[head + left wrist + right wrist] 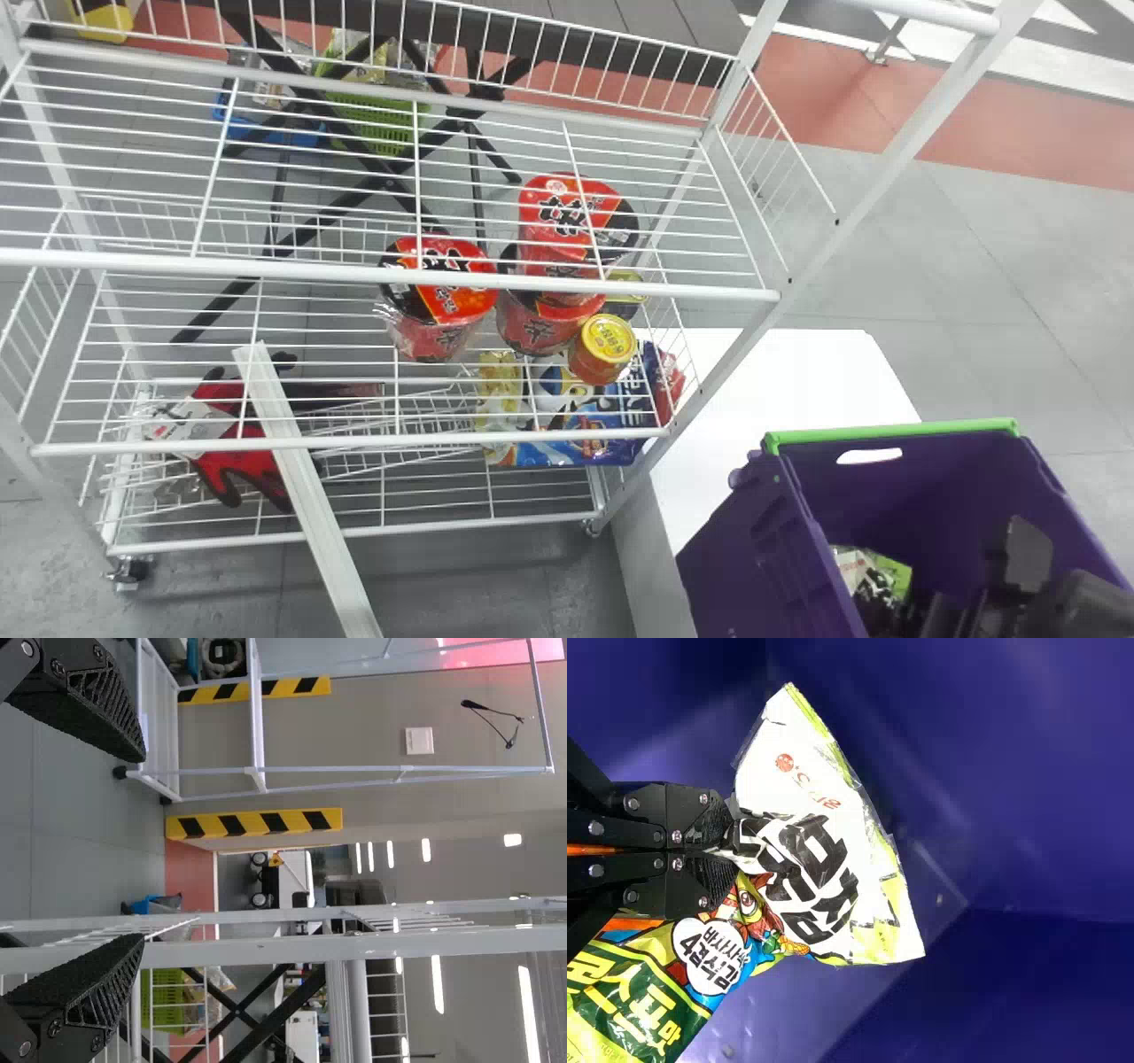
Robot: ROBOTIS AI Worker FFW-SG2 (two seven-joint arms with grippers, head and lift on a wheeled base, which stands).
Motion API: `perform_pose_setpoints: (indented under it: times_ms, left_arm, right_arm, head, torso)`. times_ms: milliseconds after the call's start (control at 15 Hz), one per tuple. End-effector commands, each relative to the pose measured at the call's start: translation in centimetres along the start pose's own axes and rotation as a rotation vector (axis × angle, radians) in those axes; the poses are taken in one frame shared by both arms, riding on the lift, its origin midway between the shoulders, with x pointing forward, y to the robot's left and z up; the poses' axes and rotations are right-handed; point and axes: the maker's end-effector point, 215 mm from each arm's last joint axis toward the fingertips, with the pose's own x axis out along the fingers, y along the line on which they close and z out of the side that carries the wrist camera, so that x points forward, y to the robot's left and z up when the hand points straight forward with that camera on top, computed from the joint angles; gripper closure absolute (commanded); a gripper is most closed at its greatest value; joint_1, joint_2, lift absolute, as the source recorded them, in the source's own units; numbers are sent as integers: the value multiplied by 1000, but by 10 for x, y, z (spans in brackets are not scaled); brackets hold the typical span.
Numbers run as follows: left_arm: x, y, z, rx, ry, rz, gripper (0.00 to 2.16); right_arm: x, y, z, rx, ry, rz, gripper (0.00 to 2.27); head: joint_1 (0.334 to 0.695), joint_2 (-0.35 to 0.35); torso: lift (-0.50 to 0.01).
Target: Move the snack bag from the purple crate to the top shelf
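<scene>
the right gripper (939, 611) is down inside the purple crate (753, 567), its jaws closed to a narrow pinch on the snack bag (824, 806) — a white one with bold black print and a lime edge. the bag is within the crate, its pale side spreading out past the fingertips. brightly printed wrapping in green, yellow and blue (638, 1010) lies against it; i can't tell whether that's part of the same bag. the crate sits to the right of the white wire rack (390, 270), by a white desk (797, 372). red noodle cups (443, 297) are on the rack below its upper shelf, with a yellow-lidded cup (607, 346) just beside them, and lower down a blue packet (611, 434) and red gloves (239, 470). the left gripper (144, 849) is near the rack, jaws wide apart — nothing between them.
</scene>
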Motion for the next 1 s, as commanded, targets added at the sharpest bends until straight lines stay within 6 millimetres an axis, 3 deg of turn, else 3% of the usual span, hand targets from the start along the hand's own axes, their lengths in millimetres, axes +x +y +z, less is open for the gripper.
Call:
perform_pose_setpoints:
  times_ms: [0,933]
  left_arm:
    - [0,1,0,1,0,0,100]
    - [-2,1,4,2,-8,-2,100]
  right_arm:
    - [-4,2,2,1,-13,-1,1939]
    - [-5,-5,-1,13,-12,-5,1939]
  head:
    - [695,-350]
    - [695,-350]
  torso:
    - [-429]
    - [-373]
